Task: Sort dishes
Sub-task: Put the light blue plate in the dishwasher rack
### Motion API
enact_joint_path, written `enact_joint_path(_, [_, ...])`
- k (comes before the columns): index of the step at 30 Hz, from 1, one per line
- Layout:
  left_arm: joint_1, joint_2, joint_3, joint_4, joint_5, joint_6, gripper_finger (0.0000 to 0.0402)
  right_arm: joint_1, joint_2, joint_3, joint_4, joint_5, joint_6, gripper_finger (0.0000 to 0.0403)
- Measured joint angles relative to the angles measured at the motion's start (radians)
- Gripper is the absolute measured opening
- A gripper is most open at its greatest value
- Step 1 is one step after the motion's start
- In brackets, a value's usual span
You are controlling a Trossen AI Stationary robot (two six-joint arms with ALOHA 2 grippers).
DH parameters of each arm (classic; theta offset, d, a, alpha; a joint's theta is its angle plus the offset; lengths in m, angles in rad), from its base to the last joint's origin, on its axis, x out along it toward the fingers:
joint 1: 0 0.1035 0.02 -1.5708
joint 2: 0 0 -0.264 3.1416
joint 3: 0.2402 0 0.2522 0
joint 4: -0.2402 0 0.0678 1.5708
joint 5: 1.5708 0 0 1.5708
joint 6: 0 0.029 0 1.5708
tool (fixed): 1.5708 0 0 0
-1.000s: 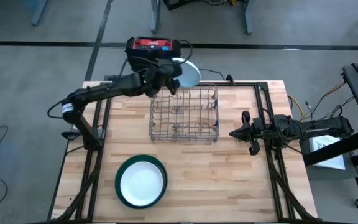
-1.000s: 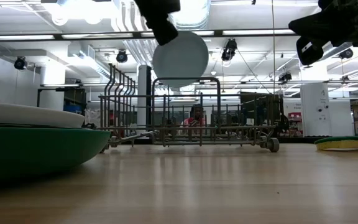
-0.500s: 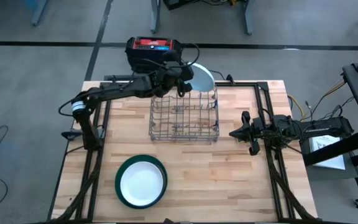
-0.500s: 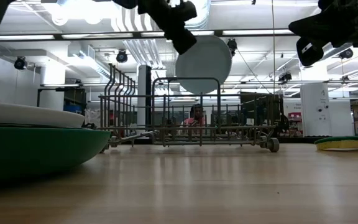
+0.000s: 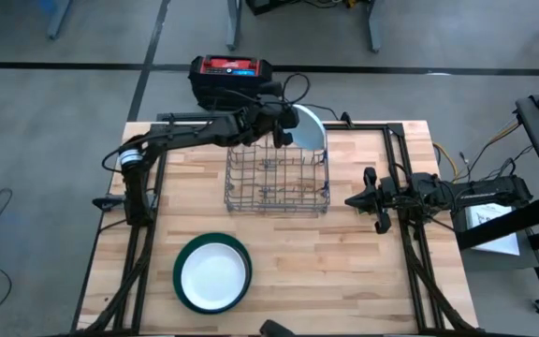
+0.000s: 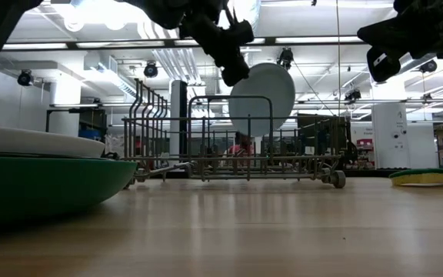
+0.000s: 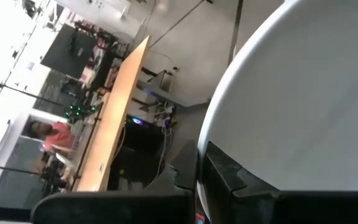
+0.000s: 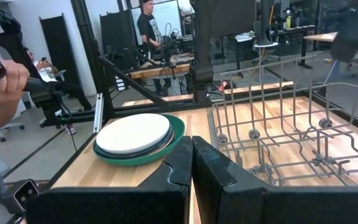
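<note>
1. The counter (image 5: 344, 262) is a pale wooden top carrying everything in play; a yellow-green thing lies at its edge in the low view, too flat to identify.
2. The grey wire rack (image 5: 278, 173) stands toward the far side of the counter, apparently with no plate in it yet, though its far corner is masked by the arm.
3. The dark green plate (image 5: 183, 281) sits on the near left part of the counter, well apart from the rack, with a white plate (image 5: 213, 274) stacked in it. Whether more plates lie between them I cannot tell.
4. The pale blue plate (image 5: 312, 131) hangs on edge above the rack's far right corner, its lower part behind the wires in the low view.
5. The left gripper (image 5: 284, 126) has its jaws clamped on that plate's rim. The step in hand looks like racking it; the next move calls for lowering it upright between two tines without striking them.
6. The right gripper (image 5: 356, 199) waits beside the rack's right side, jaws closed on nothing.
7. No teal plate shows anywhere.
</note>
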Motion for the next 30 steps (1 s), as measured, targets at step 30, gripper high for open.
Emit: enact_joint_path(30, [0.004, 0.087, 0.0, -0.022, -0.007, -0.098, 0.0, 0.0, 0.0, 0.0, -0.015, 0.0, -0.008, 0.0])
